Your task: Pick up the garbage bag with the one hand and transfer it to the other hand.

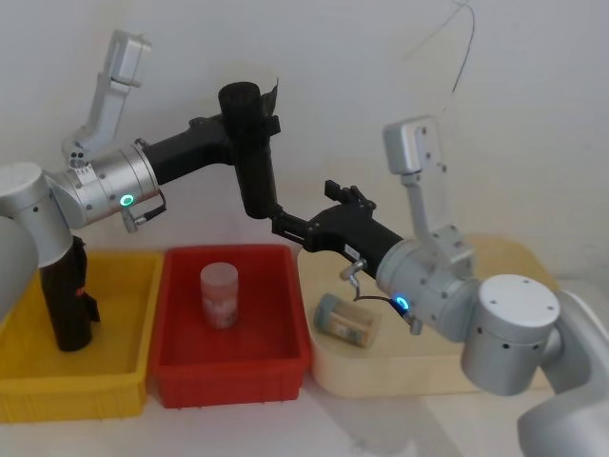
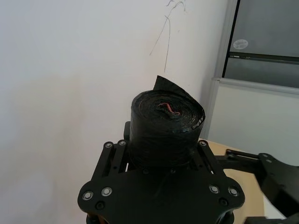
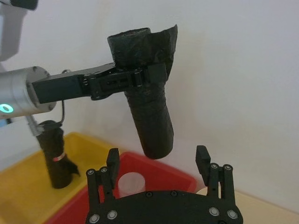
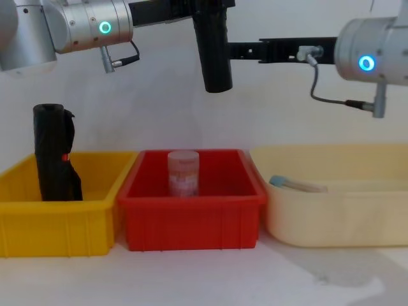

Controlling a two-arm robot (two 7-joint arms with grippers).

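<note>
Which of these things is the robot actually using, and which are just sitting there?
In use: garbage bag, held aloft; left end effector, shut on it; right end effector, open near its lower end.
Lying about: second black roll in yellow bin; upright jar in red bin; sideways jar in cream tray.

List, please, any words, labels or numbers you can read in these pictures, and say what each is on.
None can be read.
Upright jar in the red bin: pink label, too blurred.
Lying jar in the cream tray: label too blurred.
Oval sticker on the window: too small.
The garbage bag: no print.
</note>
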